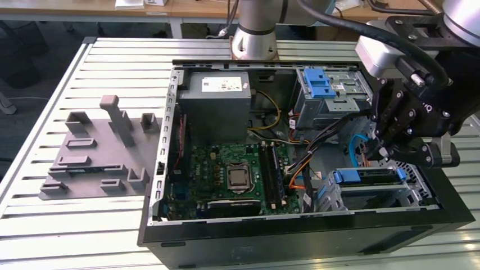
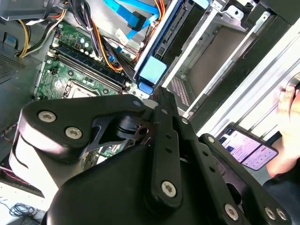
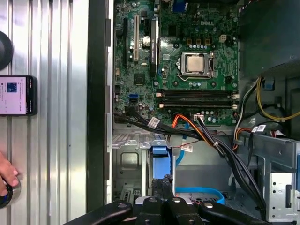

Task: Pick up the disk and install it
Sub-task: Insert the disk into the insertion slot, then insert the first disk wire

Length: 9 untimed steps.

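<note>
Underneath everything, a slatted metal table (image 1: 90,225) carries an open computer case (image 1: 300,233) lying on its side. The robot arm (image 1: 255,22) stands on the table just behind the case and reaches over the corner of the case at the exterior view's right. Outside the case, on the exterior view's left, sits a grey moulded holder (image 1: 90,163) with upright posts, near the case wall but apart from it.

Inside the case, a grey metal box (image 1: 217,112) with a white sticker fills the back corner. The green motherboard (image 1: 225,169) lies on the case floor in front of it. A metal drive cage (image 1: 416,194) occupies the front corner of the case at the exterior view's right.

The disk (image 1: 367,176) sits in that cage, its blue frame showing in both wrist views (image 3: 159,157) (image 2: 152,70).

The gripper (image 1: 386,151) hangs inside the case just above the cage. In both wrist views (image 3: 161,183) (image 2: 158,93) its fingers are drawn together with nothing between them. Their tips hang above the disk, with a clear gap to its blue end tabs.

Outside the case's black wall, a phone (image 3: 16,95) lies on the slats, with a person's hand (image 3: 5,176) near it.
</note>
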{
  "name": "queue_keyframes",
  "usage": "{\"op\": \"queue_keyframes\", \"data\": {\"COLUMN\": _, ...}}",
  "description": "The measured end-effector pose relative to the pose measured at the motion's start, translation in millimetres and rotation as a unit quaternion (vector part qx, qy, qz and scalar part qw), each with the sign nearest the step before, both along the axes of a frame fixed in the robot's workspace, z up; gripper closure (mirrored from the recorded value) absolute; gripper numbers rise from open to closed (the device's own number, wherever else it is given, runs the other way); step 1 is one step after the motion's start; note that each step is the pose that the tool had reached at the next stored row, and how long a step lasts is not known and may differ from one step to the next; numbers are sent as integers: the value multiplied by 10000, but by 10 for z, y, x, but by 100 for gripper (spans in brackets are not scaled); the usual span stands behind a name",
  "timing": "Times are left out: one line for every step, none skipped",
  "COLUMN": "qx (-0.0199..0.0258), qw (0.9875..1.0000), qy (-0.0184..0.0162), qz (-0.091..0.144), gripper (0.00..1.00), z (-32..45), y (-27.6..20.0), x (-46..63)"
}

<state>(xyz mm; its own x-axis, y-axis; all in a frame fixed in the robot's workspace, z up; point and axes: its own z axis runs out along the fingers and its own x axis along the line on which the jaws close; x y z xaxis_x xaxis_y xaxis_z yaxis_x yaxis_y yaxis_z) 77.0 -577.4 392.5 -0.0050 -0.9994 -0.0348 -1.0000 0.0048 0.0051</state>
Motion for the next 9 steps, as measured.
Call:
{"op": "queue_keyframes", "data": {"qx": 0, "qw": 10000, "qy": 0, "qz": 0, "gripper": 89, "z": -6, "y": 0, "x": 1}}
{"op": "queue_keyframes", "data": {"qx": 1, "qw": 10000, "qy": 0, "qz": 0, "gripper": 89, "z": -12, "y": 0, "x": 1}}
{"op": "queue_keyframes", "data": {"qx": 1, "qw": 10000, "qy": 0, "qz": 0, "gripper": 89, "z": -17, "y": 0, "x": 1}}
{"op": "queue_keyframes", "data": {"qx": 1, "qw": 10000, "qy": 0, "qz": 0, "gripper": 89, "z": -24, "y": 0, "x": 1}}
{"op": "queue_keyframes", "data": {"qx": 1, "qw": 10000, "qy": 0, "qz": 0, "gripper": 89, "z": -30, "y": 0, "x": 1}}
{"op": "queue_keyframes", "data": {"qx": 1, "qw": 10000, "qy": 0, "qz": 0, "gripper": 89, "z": -36, "y": 0, "x": 1}}
{"op": "queue_keyframes", "data": {"qx": 1, "qw": 10000, "qy": 0, "qz": 0, "gripper": 89, "z": -41, "y": 0, "x": 1}}
{"op": "queue_keyframes", "data": {"qx": 0, "qw": 10000, "qy": 0, "qz": 0, "gripper": 89, "z": -43, "y": 0, "x": 6}}
{"op": "queue_keyframes", "data": {"qx": 0, "qw": 10000, "qy": 0, "qz": 1, "gripper": 89, "z": -46, "y": -1, "x": 16}}
